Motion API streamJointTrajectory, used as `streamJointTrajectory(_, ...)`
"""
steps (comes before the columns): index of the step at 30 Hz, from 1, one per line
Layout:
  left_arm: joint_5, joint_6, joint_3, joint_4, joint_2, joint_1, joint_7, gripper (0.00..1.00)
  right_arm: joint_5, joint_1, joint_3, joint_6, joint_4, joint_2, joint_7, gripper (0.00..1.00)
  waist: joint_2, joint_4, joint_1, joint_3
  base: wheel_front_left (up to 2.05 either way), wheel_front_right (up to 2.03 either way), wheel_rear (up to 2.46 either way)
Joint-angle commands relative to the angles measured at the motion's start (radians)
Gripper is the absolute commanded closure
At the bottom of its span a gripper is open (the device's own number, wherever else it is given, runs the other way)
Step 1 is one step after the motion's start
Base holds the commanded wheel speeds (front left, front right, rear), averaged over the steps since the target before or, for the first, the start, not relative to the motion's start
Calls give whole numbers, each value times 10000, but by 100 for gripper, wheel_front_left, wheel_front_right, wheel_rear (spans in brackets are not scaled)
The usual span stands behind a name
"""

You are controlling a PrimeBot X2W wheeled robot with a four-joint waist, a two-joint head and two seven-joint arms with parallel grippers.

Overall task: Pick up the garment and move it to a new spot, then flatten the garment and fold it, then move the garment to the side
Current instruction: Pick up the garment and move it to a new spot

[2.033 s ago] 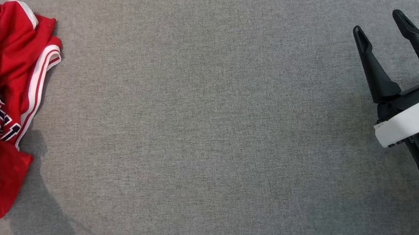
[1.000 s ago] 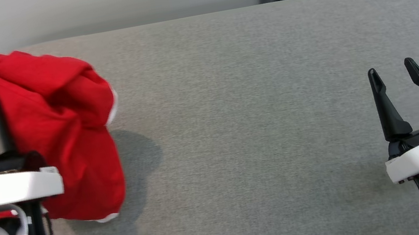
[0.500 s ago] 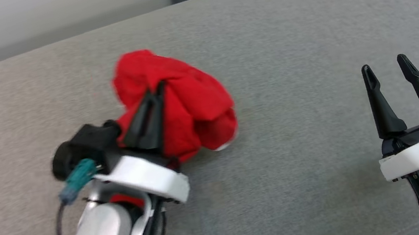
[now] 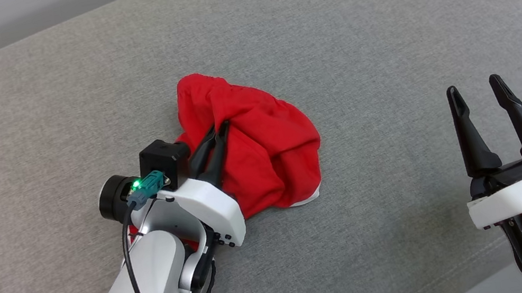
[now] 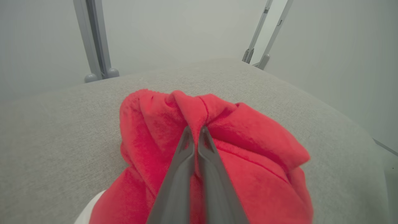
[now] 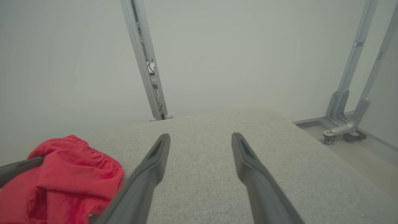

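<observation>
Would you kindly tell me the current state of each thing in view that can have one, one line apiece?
Red garment: crumpled in a heap on the grey surface, not yet flattened or folded.
Left gripper: shut, pinching a fold of the garment.
Right gripper: open, empty, well apart from the garment.
Grey surface: bears the garment near its middle.
</observation>
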Motion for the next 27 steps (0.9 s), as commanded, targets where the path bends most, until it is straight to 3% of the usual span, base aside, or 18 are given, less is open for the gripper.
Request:
streamJointTrajectory(1,-60,-121,-15,171,20,-181,-148,0,7,-101,-54,1,47,-30,-92,0,0,106,0,-40,0,0,0)
streamJointTrajectory(8,-393,-290,187,85,-81,106,-923,0,-209,-47,-129,1,108,-34,47,0,0,794,0,-500,0,0,0)
streamJointTrajectory(18,-949,614,1543,-1301,740,1231,-1629,0,-613,340,-378,1,-107,-36,385,0,0,1953,0,-1207,0,0,0)
streamJointTrajectory(27,-1419,1070,2732,-2205,1689,2334,-1825,0,-922,641,-437,1,-246,-37,604,0,0,2618,0,-1646,0,0,0)
